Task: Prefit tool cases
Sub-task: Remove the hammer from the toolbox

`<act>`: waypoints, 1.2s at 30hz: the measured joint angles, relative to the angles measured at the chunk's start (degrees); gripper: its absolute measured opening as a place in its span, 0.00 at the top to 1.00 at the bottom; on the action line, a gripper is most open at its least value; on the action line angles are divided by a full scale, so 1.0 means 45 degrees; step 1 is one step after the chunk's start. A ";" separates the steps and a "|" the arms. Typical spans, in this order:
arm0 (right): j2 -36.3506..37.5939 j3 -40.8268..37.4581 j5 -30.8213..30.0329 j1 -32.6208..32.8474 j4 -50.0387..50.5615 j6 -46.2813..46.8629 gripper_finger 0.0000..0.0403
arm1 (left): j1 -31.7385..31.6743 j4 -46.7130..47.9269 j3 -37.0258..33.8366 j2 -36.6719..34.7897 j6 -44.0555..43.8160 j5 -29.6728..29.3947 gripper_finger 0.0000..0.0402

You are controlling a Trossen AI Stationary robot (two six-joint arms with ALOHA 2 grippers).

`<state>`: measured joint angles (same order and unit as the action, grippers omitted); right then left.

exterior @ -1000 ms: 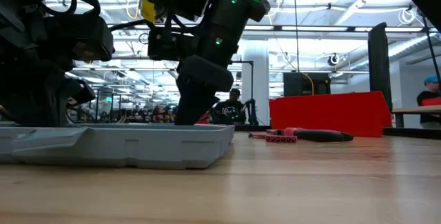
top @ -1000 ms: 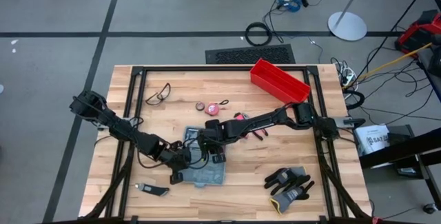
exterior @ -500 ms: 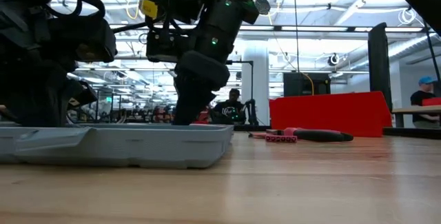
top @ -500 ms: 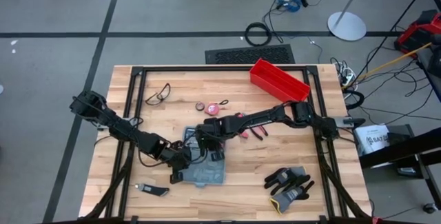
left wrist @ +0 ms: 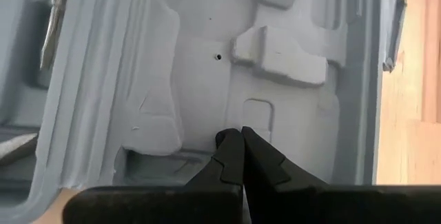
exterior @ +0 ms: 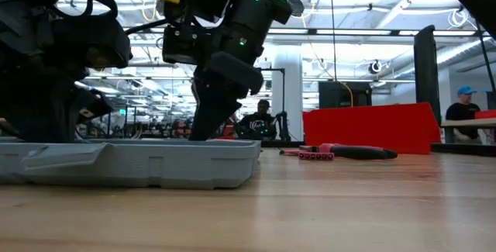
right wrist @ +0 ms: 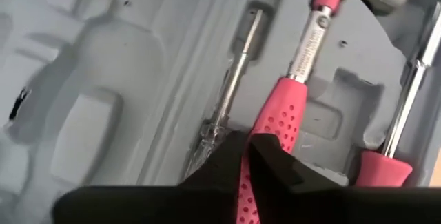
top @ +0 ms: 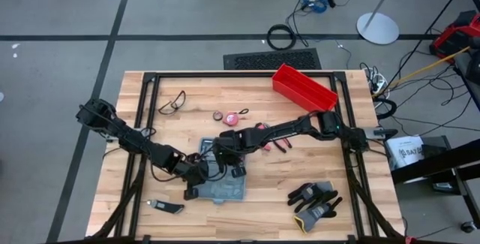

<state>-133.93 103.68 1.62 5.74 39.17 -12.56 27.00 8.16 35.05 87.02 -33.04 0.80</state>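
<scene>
The grey tool case (top: 223, 189) lies open on the wooden table, its moulded inside up; the low view shows its shallow tray (exterior: 132, 163). A pink-handled hammer (right wrist: 303, 58) lies in the case beside a clear-handled screwdriver (right wrist: 227, 107) and another pink-handled tool (right wrist: 382, 165). My right gripper (top: 227, 161) (right wrist: 248, 151) points down into the case's far half, nearly shut over the hammer's handle. My left gripper (top: 201, 175) (left wrist: 241, 140) is shut, its tips at the case's near half. My right gripper's two fingertips are over the hammer's pink handle (right wrist: 272, 124), partway along the grip, without the handle between them. The fingers come from above, slanting down. The hammer lies in the case, its chrome shaft (right wrist: 310, 34) running away from the fingers. My left gripper's shut fingertips (left wrist: 231, 145) stand against the case's moulded grey inside (left wrist: 200, 93), slanting down from above. I cannot tell whether they touch it.
A red bin (top: 304, 88) stands at the far right. Safety glasses (top: 172, 101), a small round thing (top: 232, 116), pink pliers (top: 274, 143), black gloves (top: 315, 199) and a knife (top: 166, 207) lie around. A person (exterior: 465, 112) shows beyond the table.
My right gripper has leaned and shifted a little toward the table's left over the case. The case has stayed where it was.
</scene>
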 joint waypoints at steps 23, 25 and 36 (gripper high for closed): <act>0.1805 -0.0142 -0.1911 -0.1204 0.2584 -0.0178 0.97 | -0.0417 0.1721 0.0024 -0.2988 0.0457 -0.0229 1.00; 0.1587 -0.0419 -0.1395 -0.1306 0.2278 -0.0141 0.99 | -0.0528 0.1385 0.0024 -0.3094 0.0443 -0.0634 1.00; 0.1296 -0.0891 -0.0096 -0.1132 0.1504 0.0947 1.00 | -0.1321 -0.0549 0.0044 -0.0896 0.0428 -0.0918 1.00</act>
<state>-128.10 99.67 1.18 0.64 45.94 -8.30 21.06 5.69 35.24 82.99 -31.11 -3.33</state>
